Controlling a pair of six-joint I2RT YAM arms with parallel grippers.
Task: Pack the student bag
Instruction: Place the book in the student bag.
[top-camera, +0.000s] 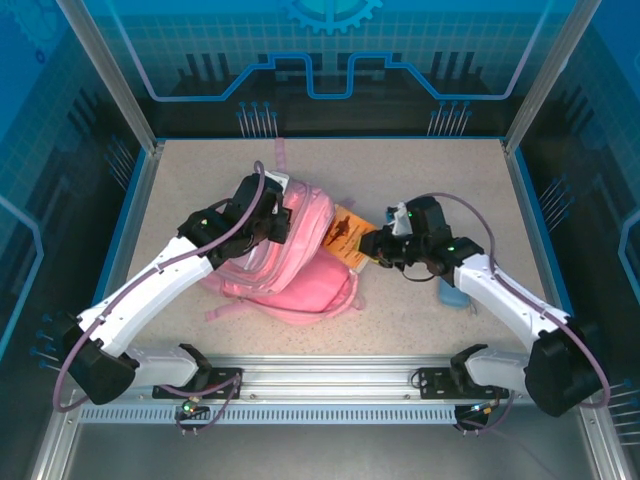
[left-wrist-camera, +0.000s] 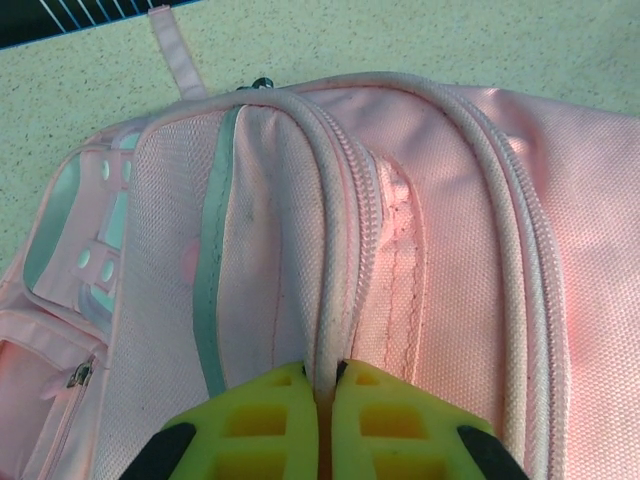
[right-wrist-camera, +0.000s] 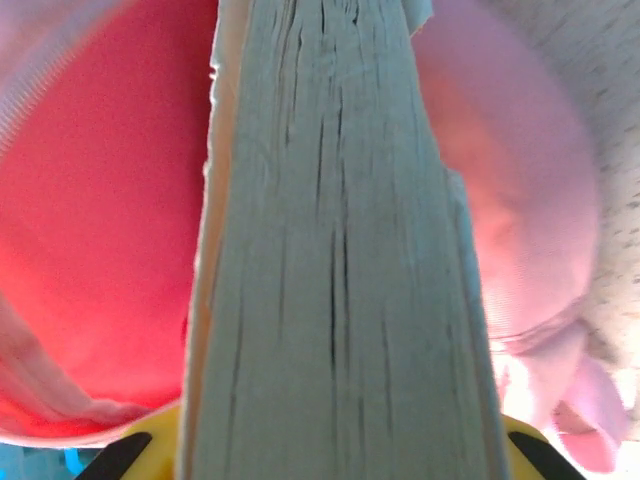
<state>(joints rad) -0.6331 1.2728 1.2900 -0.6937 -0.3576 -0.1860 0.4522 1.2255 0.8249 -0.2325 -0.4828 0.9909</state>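
Soft woven pink fabric backpack (left-wrist-camera: 450, 200), corded piping pinched by left gripper (left-wrist-camera: 322, 372); right gripper (top-camera: 378, 247) clamps orange-covered book (top-camera: 345, 238), fibrous page edges, print illegible.

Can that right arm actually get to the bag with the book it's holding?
Probably yes. The right gripper has the book against the bag, and the left gripper pinches the bag's zip edge, seemingly holding it open.

I have a left arm (top-camera: 150, 290) and a right arm (top-camera: 510, 300), both white shells between black joints, each ending in a bulky black base (top-camera: 95, 365). A purplish-grey cable (top-camera: 240, 215) runs along each. Small green lights (top-camera: 397, 212) glow near my wrists. My fingers (left-wrist-camera: 255, 400) are bright yellow plastic with square recesses, on black mounts (left-wrist-camera: 165, 452).
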